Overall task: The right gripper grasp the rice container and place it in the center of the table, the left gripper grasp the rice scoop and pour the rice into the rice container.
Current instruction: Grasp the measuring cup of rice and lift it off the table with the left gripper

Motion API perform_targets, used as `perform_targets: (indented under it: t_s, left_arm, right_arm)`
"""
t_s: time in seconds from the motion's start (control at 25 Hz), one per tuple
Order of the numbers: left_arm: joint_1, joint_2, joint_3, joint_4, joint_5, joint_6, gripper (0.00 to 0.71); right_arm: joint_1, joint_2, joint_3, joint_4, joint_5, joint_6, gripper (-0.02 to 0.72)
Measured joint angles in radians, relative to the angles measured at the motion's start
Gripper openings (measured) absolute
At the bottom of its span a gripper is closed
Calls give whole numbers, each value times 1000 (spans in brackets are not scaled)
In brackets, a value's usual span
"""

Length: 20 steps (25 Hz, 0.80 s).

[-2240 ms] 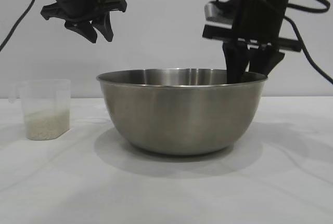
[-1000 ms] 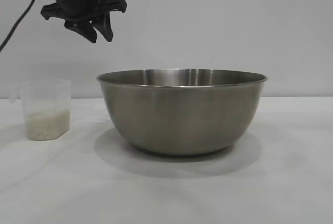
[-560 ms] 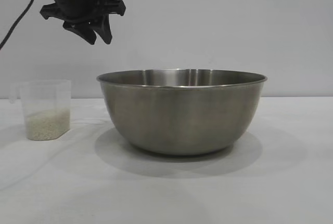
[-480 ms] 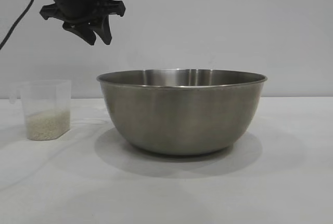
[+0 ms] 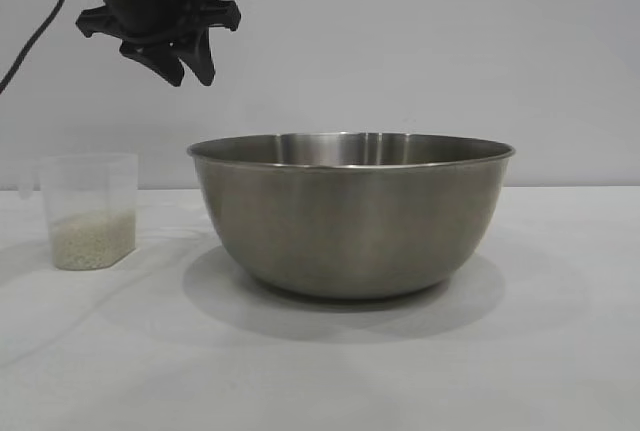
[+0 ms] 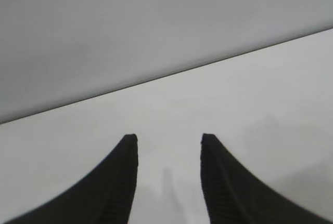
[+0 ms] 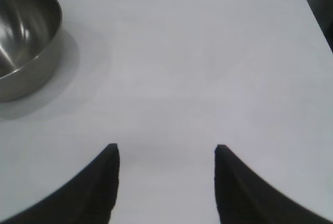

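Rice container [image 5: 350, 216] sits mid-counter [image 5: 560, 351], so placing looks done; scoop step is next; left pincer [image 5: 182, 59] hangs high above and between rice scoop [image 5: 88, 209] and container, fingers apart, nothing held; it needs to drop and close on the scoop. Right pincer [image 7: 165, 182] spread, empty, well apart from the container, out of ext. view. Scoop handle hard to make out; rice [image 5: 92, 239] low in scoop; container inside mostly hidden.

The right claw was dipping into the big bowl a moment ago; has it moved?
Yes. The right claw has left the bowl, pulled away, open over bare table.
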Motion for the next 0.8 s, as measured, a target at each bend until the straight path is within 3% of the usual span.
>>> perform_targets:
  t_s: [0.28, 0.44, 0.56, 0.68, 0.72, 0.8]
  left_arm:
    - [0, -17, 2, 30, 41, 0, 234]
    - [0, -69, 83, 80, -5, 5, 234]
    - [0, -153, 220, 87, -160, 5, 234]
    - [0, -261, 403, 125, -410, 5, 234]
    - [0, -298, 453, 137, -473, 5, 171]
    - [0, -357, 564, 143, -584, 5, 110]
  right_arm:
    - [0, 0, 0, 0, 0, 0, 346]
    - [0, 0, 0, 0, 0, 0, 346]
    - [0, 0, 0, 0, 0, 0, 346]
    - [0, 0, 0, 0, 0, 0, 346]
    - [0, 0, 0, 0, 0, 0, 346]
    - [0, 0, 0, 0, 0, 0, 346]
